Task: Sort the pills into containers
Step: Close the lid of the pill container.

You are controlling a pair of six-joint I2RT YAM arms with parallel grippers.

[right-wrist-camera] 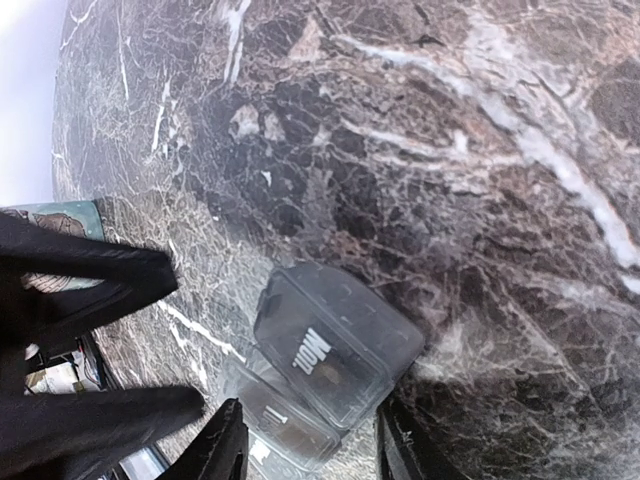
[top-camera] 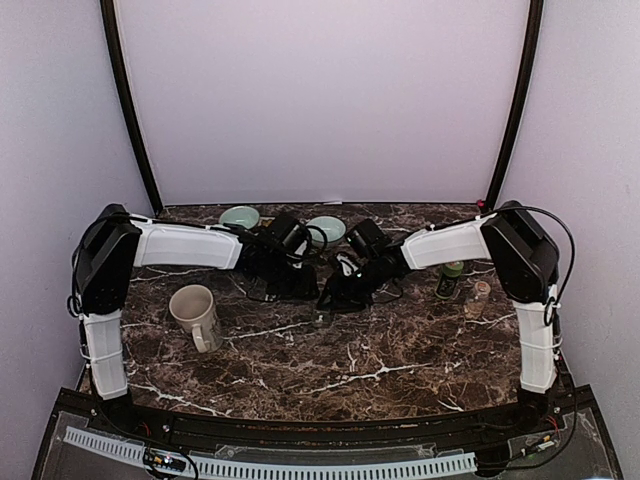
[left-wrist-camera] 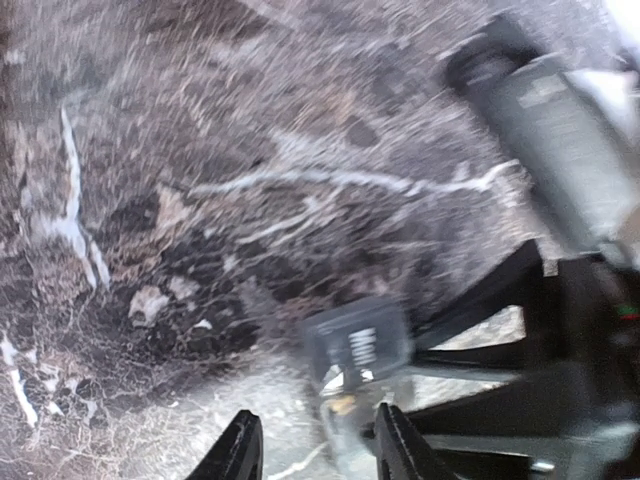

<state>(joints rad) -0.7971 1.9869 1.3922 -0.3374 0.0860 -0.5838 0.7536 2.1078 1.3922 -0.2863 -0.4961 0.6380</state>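
Right wrist: right claw (right-wrist-camera: 313,432) half-open around pill organizer (right-wrist-camera: 335,350); left claw (left-wrist-camera: 318,440) half-open alongside; mug (top-camera: 195,312) nearby.

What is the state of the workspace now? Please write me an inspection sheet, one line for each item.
Surface: dark marble table with white veins.
Job's things: clear pill organizer at the centre, its lid marked Mon apparently shut; left bowl and middle bowl, pale green, at the far edge; green bottle and small jar at the right. Pills too small to tell.
Clutter: beige mug at the left.
Hands: left hand open, close to the organizer; right hand part open around the organizer.
Cables: black cable looped along the right arm.
Surroundings: pale walls; black pole at each side.
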